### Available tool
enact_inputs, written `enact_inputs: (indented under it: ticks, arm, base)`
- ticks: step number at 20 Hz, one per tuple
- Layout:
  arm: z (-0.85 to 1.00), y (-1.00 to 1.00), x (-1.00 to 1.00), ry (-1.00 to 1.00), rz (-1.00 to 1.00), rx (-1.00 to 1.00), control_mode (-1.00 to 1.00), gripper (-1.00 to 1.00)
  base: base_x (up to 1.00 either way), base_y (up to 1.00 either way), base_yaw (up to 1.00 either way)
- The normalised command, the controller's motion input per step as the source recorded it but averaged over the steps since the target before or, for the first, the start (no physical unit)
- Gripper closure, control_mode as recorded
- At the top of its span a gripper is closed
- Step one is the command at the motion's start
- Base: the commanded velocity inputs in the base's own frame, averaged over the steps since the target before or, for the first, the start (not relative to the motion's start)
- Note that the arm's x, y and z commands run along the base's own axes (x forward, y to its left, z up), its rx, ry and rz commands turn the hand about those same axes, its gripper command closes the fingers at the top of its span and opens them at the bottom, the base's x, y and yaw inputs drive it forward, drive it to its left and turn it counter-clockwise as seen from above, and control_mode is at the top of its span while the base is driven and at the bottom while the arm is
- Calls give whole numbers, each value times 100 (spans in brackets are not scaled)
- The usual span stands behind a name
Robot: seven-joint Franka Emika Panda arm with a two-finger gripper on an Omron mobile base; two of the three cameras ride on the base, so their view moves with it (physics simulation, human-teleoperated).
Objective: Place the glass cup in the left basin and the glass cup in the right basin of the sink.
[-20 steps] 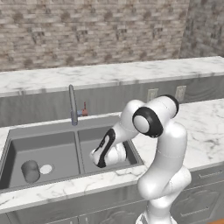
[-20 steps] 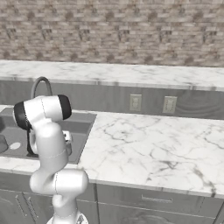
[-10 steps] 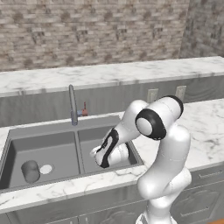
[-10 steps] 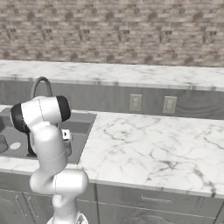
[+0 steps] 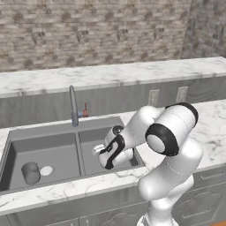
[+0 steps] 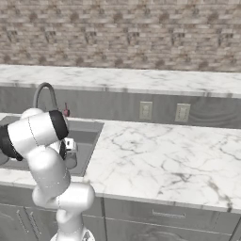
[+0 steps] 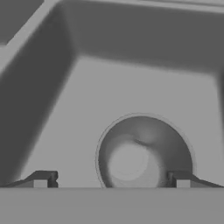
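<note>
Down in the right basin of the sink [image 5: 53, 132], the claw [image 7: 111, 179] hangs with its two dark fingertips [image 7: 43, 178] spread wide, holding nothing. Just beyond those tips a glass cup [image 7: 144, 151] stands upright on the basin floor, seen from above, its round rim open toward the hand and its pale bottom showing through. The left fingertip sits outside the cup, the right one over its open mouth; whether they touch its wall I cannot tell.

From the left base view the claw [image 5: 110, 154] is low over that same basin, the white arm bending down to it from the lower right and hiding the cup there. Across the thin divider, the other glass cup [image 5: 31, 173] stands in the left basin, just beside the pale round drain [image 5: 46, 170]. A slim grey faucet [image 5: 73, 106] rises behind the divider, with a small red item near its foot. White marble desk [image 6: 160, 155] runs around the sink and well off to the right, with two wall outlets [image 6: 146, 110] behind it below a brick wall.
</note>
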Motion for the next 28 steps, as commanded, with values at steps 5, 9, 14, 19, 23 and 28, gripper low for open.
enact_inputs:
  ticks: [5, 9, 14, 19, 23, 28]
  arm:
    - [58, 12, -13, 0, -3, 0, -100, -100]
    - [61, 3, -12, 0, 0, 0, -100, -100]
    - [58, 0, -15, 4, 0, 0, -100, -100]
    - [53, -6, -21, 3, 0, 0, -100, -100]
    - [48, -19, -28, 0, 0, 0, -100, -100]
    - [48, -18, -25, 7, -2, 0, -100, -100]
  base:
    - [0, 0, 0]
    - [0, 0, 0]
    - [0, 0, 0]
    - [0, 0, 0]
    - [0, 0, 0]
    - [0, 0, 0]
